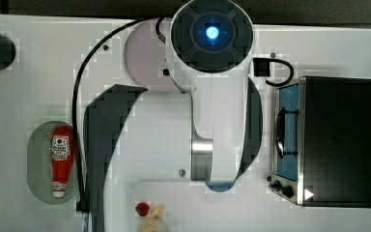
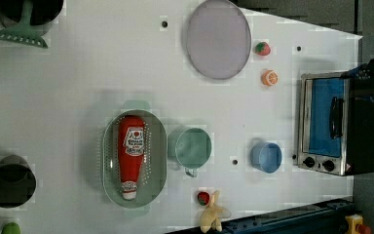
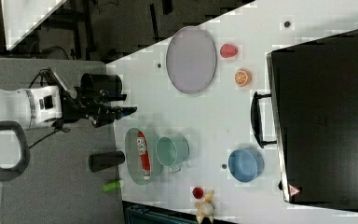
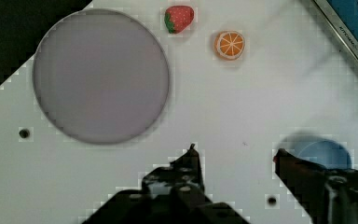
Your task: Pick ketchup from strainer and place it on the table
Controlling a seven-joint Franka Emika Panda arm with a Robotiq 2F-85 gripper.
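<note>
Ketchup (image 2: 130,156) lying lengthwise in strainer (image 2: 158,156) on worktop (image 2: 68,97); green cup (image 2: 191,148) just beside strainer, blue cup (image 2: 266,157) beyond it; jaws (image 4: 235,156) parted, empty.

bright even light, soft shadows, blocky blur throughout

A robotics lab set up as a mock kitchen. A white tabletop (image 2: 78,87) drilled with small dark holes carries toy-like props: a toaster oven (image 2: 338,124) at the left view's right, a lilac plate (image 2: 218,39) at its top, plastic strawberry (image 2: 262,48) and orange slice (image 2: 270,77) beside it. A cabled Franka arm (image 1: 212,72) fills the top view's centre.
</note>
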